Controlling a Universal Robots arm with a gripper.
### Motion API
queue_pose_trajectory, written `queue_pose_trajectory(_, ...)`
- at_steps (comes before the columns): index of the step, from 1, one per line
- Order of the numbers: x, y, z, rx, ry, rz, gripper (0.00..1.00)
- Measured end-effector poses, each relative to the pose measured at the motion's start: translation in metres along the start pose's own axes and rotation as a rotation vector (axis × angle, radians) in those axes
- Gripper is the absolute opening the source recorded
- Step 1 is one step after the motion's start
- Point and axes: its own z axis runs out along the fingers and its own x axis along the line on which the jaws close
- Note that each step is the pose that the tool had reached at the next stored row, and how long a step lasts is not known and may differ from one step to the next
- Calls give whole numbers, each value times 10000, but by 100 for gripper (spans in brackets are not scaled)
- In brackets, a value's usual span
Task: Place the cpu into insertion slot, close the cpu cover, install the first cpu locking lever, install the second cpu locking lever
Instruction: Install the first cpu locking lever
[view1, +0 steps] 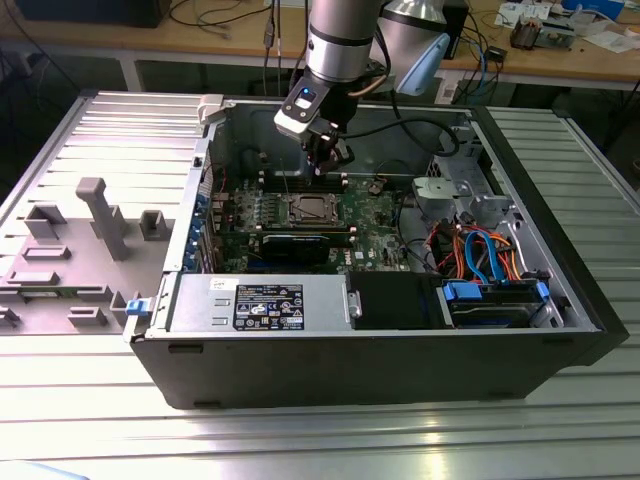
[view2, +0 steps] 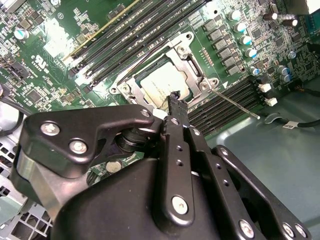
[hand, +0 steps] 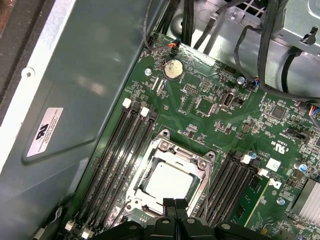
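Judging by how things lie, the first steps look done: the small flat silver-grey square cpu (hand: 167, 182) sits in the square metal-rimmed insertion slot (hand: 162, 136) on the green board, and the thin silvery frame of the cpu cover (hand: 176, 154) seems to lie down over it. One thin steel locking lever (view2: 235, 104) sticks out sideways, so the levers appear not latched. The black gripper (hand: 174, 204) hangs close over one edge of the chip, its fingers pressed together, holding nothing.
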Motion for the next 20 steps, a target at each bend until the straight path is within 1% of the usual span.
queue_pose_trajectory(20,0,0,0,2,-8,-116,11)
